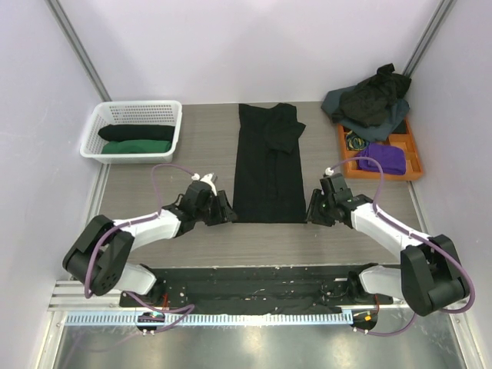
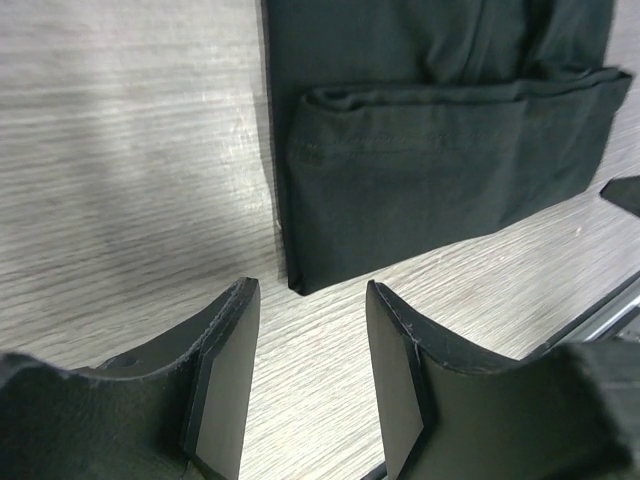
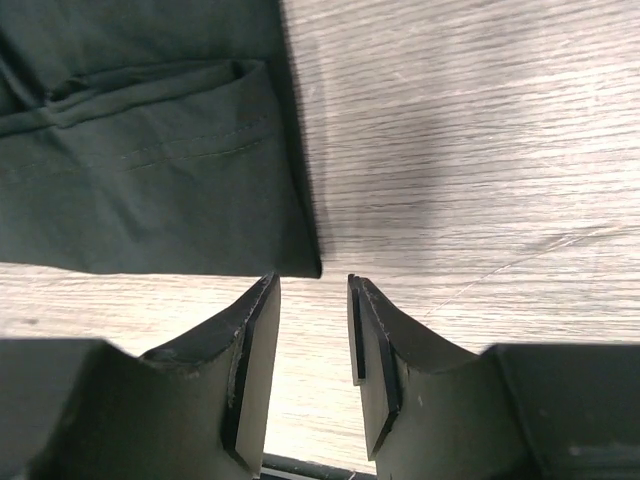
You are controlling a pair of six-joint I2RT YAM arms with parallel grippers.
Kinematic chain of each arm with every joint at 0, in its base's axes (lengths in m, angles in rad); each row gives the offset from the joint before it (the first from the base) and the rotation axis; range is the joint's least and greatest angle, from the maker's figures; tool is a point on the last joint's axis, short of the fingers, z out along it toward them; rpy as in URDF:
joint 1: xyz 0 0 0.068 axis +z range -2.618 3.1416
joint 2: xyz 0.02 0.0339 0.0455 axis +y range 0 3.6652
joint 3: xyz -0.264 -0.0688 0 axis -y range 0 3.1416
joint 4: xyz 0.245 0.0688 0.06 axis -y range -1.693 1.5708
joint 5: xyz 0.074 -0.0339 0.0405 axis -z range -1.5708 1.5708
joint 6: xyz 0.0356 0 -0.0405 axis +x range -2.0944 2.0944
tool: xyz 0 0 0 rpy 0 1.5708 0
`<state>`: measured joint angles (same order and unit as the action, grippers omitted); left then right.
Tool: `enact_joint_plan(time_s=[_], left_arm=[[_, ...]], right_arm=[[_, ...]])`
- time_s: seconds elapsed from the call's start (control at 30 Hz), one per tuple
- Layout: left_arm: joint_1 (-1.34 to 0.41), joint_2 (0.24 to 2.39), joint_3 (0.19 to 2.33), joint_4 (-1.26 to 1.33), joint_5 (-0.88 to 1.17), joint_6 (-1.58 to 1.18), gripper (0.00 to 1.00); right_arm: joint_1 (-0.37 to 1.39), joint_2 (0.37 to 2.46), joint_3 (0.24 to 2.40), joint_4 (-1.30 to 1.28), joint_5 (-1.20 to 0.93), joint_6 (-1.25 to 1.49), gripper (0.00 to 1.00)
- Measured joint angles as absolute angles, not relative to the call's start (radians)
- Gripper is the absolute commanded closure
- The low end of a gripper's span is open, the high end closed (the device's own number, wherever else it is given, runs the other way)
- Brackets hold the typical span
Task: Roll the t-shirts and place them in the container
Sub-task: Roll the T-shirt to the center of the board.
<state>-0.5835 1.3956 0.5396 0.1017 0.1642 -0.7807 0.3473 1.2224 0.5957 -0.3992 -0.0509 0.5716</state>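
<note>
A black t-shirt (image 1: 269,165), folded into a long narrow strip, lies flat mid-table with its hem toward me. My left gripper (image 1: 227,211) is open and empty, low over the table just off the hem's near left corner. In the left wrist view the gripper (image 2: 308,290) faces that corner of the shirt (image 2: 430,170). My right gripper (image 1: 314,209) is open and empty by the near right corner. In the right wrist view the gripper (image 3: 312,282) sits just short of the shirt's corner (image 3: 150,160). A pile of dark t-shirts (image 1: 369,100) lies at the back right.
A white lattice basket (image 1: 94,132) at the back left holds a rolled black shirt (image 1: 138,132) and a rolled green one (image 1: 138,147). An orange tray (image 1: 407,142) at the right holds a purple cloth (image 1: 384,157), partly under the pile.
</note>
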Motion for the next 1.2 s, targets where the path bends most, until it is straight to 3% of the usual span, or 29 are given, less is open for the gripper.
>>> enact_joint_plan(time_s=[0.3, 0.47, 0.6, 0.67, 0.7, 0.8, 0.87, 0.9, 1.2], left_arm=[[-0.601, 1.457, 0.554, 0.147, 0.166, -0.797, 0.52], [-0.602, 1.474, 0.555, 0.168, 0.168, -0.808, 0.61], [-0.602, 1.495, 0.567, 0.175, 0.169, -0.81, 0.66], [-0.602, 1.501, 0.569, 0.179, 0.171, -0.812, 0.69], [-0.603, 1.502, 0.569, 0.179, 0.17, -0.812, 0.78], [-0.603, 1.504, 0.569, 0.176, 0.168, -0.813, 0.87], [-0.604, 1.505, 0.569, 0.173, 0.167, -0.812, 0.9], [-0.605, 1.505, 0.569, 0.172, 0.167, -0.812, 1.0], [-0.615, 1.397, 0.548, 0.101, 0.142, -0.812, 1.0]], right_arm=[[0.372, 1.289, 0.596, -0.398, -0.031, 0.566, 0.62], [0.375, 1.302, 0.599, -0.382, -0.032, 0.556, 0.67], [0.381, 1.316, 0.604, -0.366, -0.034, 0.55, 0.75], [0.386, 1.325, 0.609, -0.363, -0.035, 0.546, 0.86], [0.389, 1.33, 0.612, -0.361, -0.035, 0.545, 0.89], [0.397, 1.336, 0.614, -0.358, -0.036, 0.538, 0.99], [0.398, 1.336, 0.614, -0.358, -0.037, 0.535, 0.99], [0.398, 1.336, 0.614, -0.359, -0.037, 0.535, 0.99], [0.419, 1.226, 0.595, -0.393, -0.062, 0.556, 0.99]])
